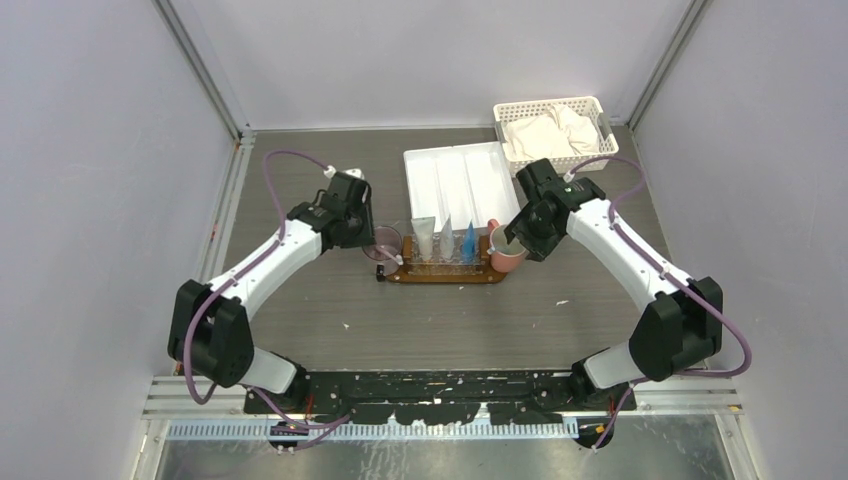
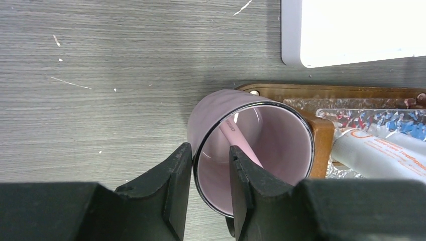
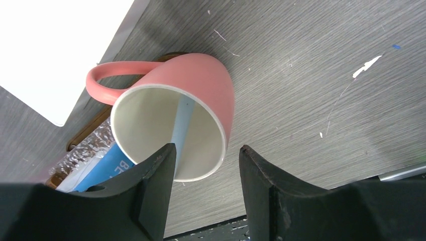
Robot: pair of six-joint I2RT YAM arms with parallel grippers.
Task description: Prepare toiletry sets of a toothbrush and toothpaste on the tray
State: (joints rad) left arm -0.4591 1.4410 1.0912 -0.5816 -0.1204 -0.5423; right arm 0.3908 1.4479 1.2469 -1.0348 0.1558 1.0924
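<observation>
Glossy lilac cup (image 2: 216, 108) and smooth pink mug (image 3: 206, 80), polished wooden tray (image 2: 326, 92), crinkled silvery wrapping (image 2: 346, 106), matt grey wood-grain table (image 2: 100, 75)

Even, fairly bright light comes from above, and the grey table (image 1: 330, 300) carries only soft, pale shadows. In both wrist views the white tray (image 2: 361, 30) is burnt out to flat white without any detail. The crinkled foil (image 2: 351, 108) on the brown wooden tray (image 2: 321, 92) glints in spots, and a soft shadow lies beside the mauve cup (image 2: 216, 110).

Tubes (image 1: 445, 238) on tray (image 1: 445, 279) (mug (image 1: 507, 258) at right)
</observation>
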